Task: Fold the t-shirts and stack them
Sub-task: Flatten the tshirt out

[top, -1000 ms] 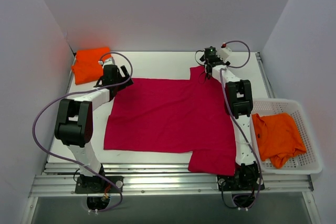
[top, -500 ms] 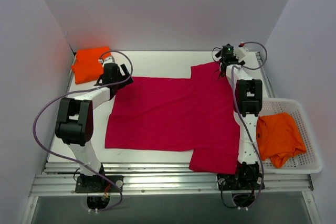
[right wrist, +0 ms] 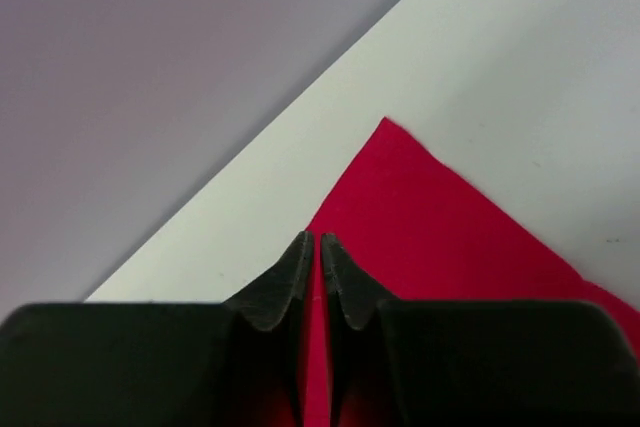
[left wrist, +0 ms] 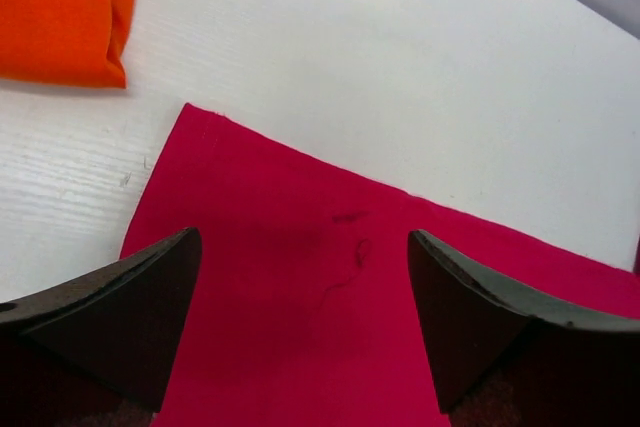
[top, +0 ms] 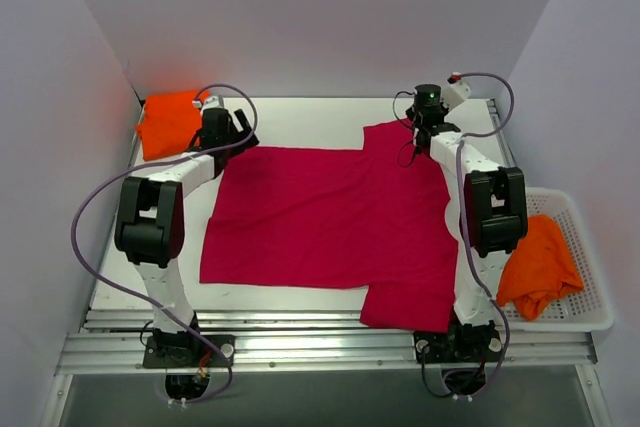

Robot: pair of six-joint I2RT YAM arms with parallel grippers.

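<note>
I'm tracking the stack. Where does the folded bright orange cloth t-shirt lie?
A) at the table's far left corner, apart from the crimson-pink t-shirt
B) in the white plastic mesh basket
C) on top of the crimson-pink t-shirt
A: the folded bright orange cloth t-shirt lies at the white table's far left corner, with bare tabletop between it and the crimson-pink cloth t-shirt.

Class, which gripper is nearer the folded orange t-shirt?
Left. The left gripper hovers beside the folded orange t-shirt; the right gripper is across the table, at the sleeve of the crimson t-shirt.
</note>
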